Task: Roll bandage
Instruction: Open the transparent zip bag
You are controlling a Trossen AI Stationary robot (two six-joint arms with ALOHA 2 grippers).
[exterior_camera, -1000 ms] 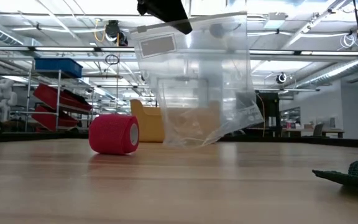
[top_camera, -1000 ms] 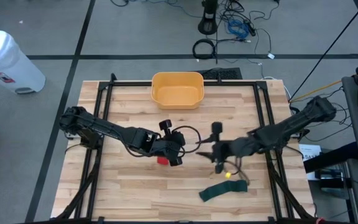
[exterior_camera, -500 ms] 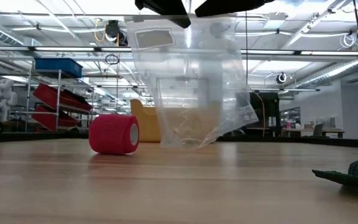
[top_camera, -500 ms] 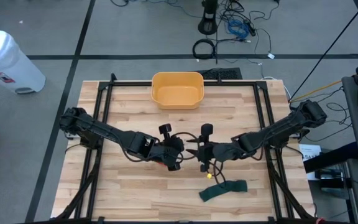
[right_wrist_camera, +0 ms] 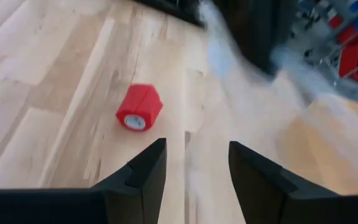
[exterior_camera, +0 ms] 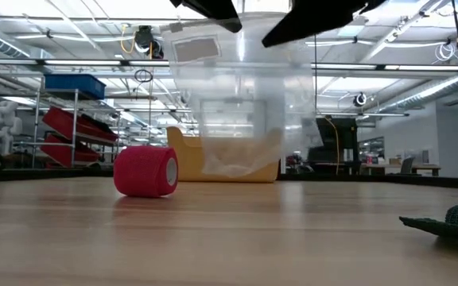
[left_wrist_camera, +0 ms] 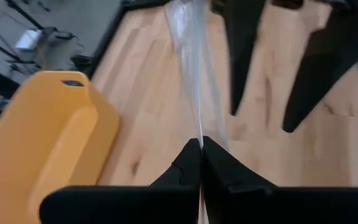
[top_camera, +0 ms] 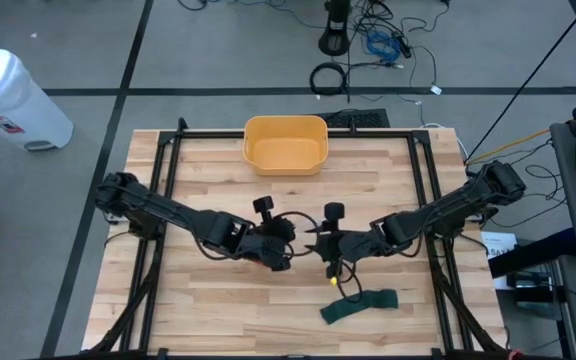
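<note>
A clear plastic bag [exterior_camera: 237, 111] hangs over the middle of the table from my left gripper [top_camera: 286, 240], which is shut on it. My right gripper [top_camera: 320, 240] stands open just right of it, fingers [right_wrist_camera: 148, 171] toward the bag's blurred near edge [right_wrist_camera: 241, 93]. A red bandage roll [exterior_camera: 145, 170] lies on its side on the wood below and left of the bag; it also shows in the right wrist view [right_wrist_camera: 139, 107]. A dark green bandage [top_camera: 360, 305] lies flat near the table's front right. My left gripper pinches the bag's top edge [left_wrist_camera: 197, 127] between its two shut fingers, slanting down from the table's left. The bag hangs below the fingers, clear of the wood. My right gripper: I cannot tell whether its open fingers touch the bag.
A yellow bin [top_camera: 285, 144] stands at the table's far edge, behind the bag. Black frame rails [top_camera: 163, 190] run along the left and right sides. Bare wood lies along the near edge left of the green bandage.
My right gripper has come down and toward the table's left, up to the bag beside my left gripper. The bag's lower part has risen and swung, while its top edge stayed in my left gripper. The red roll has not moved.
</note>
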